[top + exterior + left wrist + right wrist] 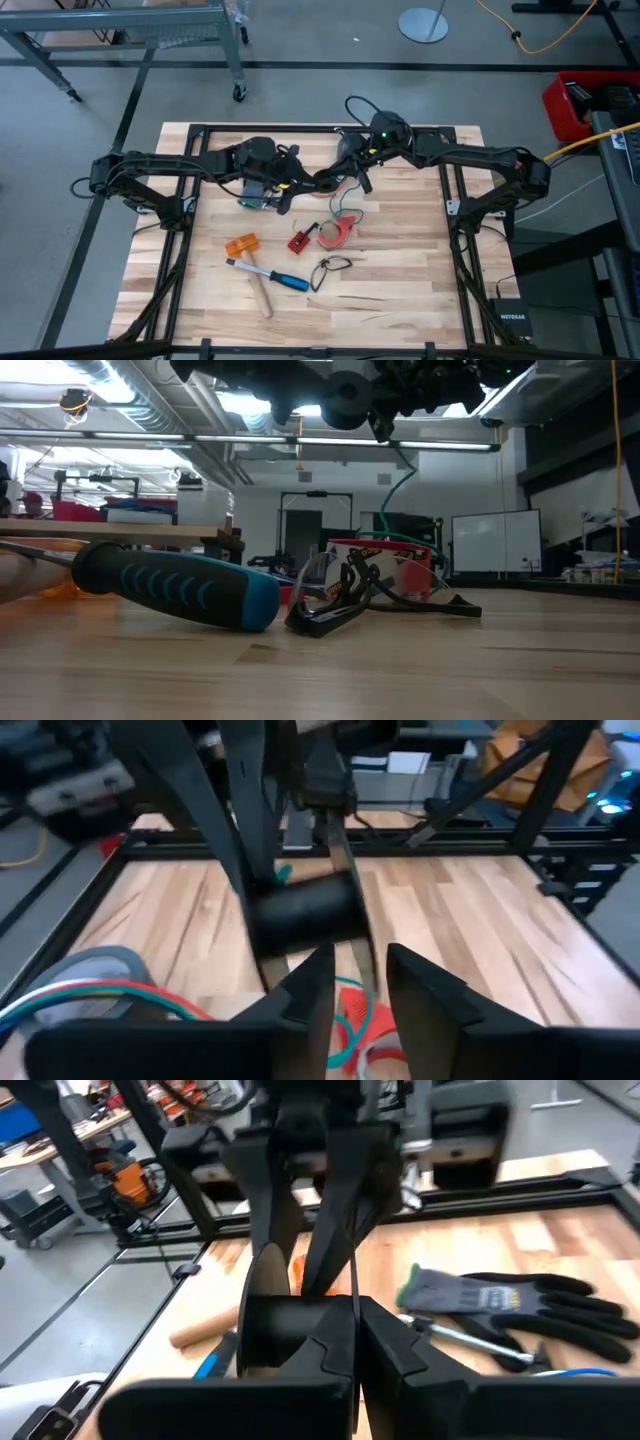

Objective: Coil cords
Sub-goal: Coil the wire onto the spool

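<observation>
Both grippers meet above the middle of the table. My right gripper (335,180) (355,1335) is shut at a small black round roll (285,1325), which also shows in the left wrist view (305,910) and the low view (350,400). My left gripper (305,185) (360,985) is open, its fingertips just short of the roll. The cords (345,205), thin red, green and white wires, lie below the grippers (350,1020). One green wire (402,490) rises from the table toward the grippers; its upper end is hidden. My right gripper has the black roll at one end (335,1325), with the rest of the roll reaching out sideways from the nearly closed fingers. The roll is lifted clear of the table, its axis level. The fingers themselves hide the exact place of contact.
A red-and-white roll (335,232) lies under the wires, and a pair of clear glasses with black temples lies nearer. A blue-and-black handled tool (285,280), a wooden handle (262,297), an orange piece (240,245) and a small red piece (298,241) lie at the near left. A grey glove (520,1305) lies under my left arm.
</observation>
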### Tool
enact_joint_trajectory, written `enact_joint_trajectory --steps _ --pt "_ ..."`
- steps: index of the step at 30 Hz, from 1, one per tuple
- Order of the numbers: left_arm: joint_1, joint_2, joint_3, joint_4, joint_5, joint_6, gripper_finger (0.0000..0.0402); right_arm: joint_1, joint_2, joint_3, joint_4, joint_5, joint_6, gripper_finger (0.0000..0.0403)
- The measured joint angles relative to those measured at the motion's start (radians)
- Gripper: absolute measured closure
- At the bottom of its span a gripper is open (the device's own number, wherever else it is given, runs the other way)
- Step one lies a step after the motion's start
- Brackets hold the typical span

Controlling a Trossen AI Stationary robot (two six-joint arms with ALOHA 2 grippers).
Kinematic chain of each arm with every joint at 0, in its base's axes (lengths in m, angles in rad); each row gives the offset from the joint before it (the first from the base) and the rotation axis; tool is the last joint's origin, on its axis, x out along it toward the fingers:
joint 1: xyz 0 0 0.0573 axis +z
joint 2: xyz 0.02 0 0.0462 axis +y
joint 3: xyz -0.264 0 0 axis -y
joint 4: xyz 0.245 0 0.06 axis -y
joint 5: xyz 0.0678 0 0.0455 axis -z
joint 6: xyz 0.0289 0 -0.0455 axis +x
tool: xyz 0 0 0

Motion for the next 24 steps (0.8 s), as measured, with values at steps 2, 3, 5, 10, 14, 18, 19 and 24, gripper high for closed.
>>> enact_joint_trajectory --steps 2,3,5,10,14,18,19,24 --pt "0.000 -0.004 0.000 -0.003 -0.024 0.000 0.0301 -0.016 -0.002 0.000 0.002 0.000 0.000 0.0399" --pt "0.000 -0.005 0.000 0.000 -0.038 0.000 0.0296 -0.023 -0.002 0.000 0.001 0.000 0.000 0.0399" --pt "0.000 -0.011 0.000 -0.001 -0.071 -0.004 0.0288 -0.037 -0.002 0.000 0.000 0.000 0.002 0.0399" --pt "0.000 -0.034 0.000 -0.007 -0.204 -0.004 0.0281 -0.076 -0.002 0.000 0.001 0.000 0.002 0.0400" --pt "0.000 -0.039 0.000 -0.008 -0.287 -0.002 0.0281 -0.112 -0.002 0.000 0.003 0.001 0.001 0.0400" --pt "0.000 -0.039 0.000 -0.012 -0.296 -0.023 0.0281 -0.142 -0.002 0.000 0.012 0.002 -0.005 0.0400" --pt "-0.001 -0.039 0.000 -0.015 -0.296 -0.029 0.0281 -0.149 -0.002 0.000 0.014 0.002 -0.006 0.0400" --pt "-0.009 -0.033 -0.001 -0.018 -0.296 -0.076 0.0281 -0.162 -0.002 0.000 0.087 0.004 -0.002 0.0401"
